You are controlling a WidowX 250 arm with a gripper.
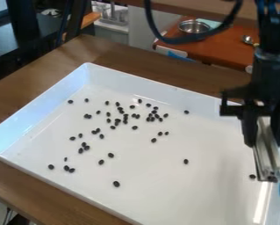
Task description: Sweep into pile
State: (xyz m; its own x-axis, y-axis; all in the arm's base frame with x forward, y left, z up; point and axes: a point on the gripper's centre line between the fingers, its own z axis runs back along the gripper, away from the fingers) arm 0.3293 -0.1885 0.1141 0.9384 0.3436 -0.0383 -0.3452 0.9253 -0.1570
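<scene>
most black beans [125,117] in the white tray [159,195] lie left of the claw [265,143], clamped on a metal bar [265,159].

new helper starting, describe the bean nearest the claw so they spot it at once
On the wooden table, find the big white tray. Toward its right side in the picture, the claw grips a metal bar. The small black bean lies just left of the bar's lower end, alone, farther right than all the other beans.
</scene>
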